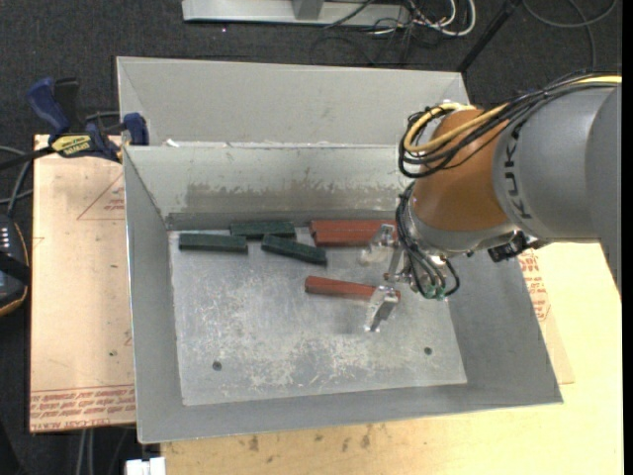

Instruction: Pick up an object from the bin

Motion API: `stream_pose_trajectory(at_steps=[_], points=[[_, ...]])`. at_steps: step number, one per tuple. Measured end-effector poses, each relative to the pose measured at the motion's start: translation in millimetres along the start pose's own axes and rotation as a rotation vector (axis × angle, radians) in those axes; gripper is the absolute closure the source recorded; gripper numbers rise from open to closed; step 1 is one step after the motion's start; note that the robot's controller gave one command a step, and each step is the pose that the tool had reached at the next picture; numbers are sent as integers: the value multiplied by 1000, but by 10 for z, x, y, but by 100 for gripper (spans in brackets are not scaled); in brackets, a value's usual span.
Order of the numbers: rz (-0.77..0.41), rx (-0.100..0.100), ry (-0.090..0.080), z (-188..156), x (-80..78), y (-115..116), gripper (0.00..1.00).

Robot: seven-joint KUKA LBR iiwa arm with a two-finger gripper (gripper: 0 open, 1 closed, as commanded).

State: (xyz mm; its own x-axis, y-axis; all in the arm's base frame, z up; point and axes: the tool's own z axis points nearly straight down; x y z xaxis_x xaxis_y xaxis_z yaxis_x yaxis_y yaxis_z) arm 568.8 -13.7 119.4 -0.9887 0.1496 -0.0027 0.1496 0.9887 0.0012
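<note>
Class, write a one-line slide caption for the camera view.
Gripper low in the grey bin, at the right end of a reddish-brown bar.

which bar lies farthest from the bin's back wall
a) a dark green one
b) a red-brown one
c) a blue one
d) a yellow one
b: the red-brown bar lies out on the floor of the bin, while the dark green bars and the red-brown block lie nearer the back wall.

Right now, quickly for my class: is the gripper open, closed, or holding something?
Gripper: cannot be told; it is at the right end of the reddish-brown bar in the middle of the bin.
</note>
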Motion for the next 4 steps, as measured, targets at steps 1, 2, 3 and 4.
stream_pose_trajectory(at_steps=[1, 2, 3, 4], points=[[-206, 0, -2, 442, -316, 124, 0], [14, -8, -40, 418, -424, 152, 100], [44, -8, -40, 413, -399, 147, 100], [67, -6, -30, 390, -378, 144, 100]])
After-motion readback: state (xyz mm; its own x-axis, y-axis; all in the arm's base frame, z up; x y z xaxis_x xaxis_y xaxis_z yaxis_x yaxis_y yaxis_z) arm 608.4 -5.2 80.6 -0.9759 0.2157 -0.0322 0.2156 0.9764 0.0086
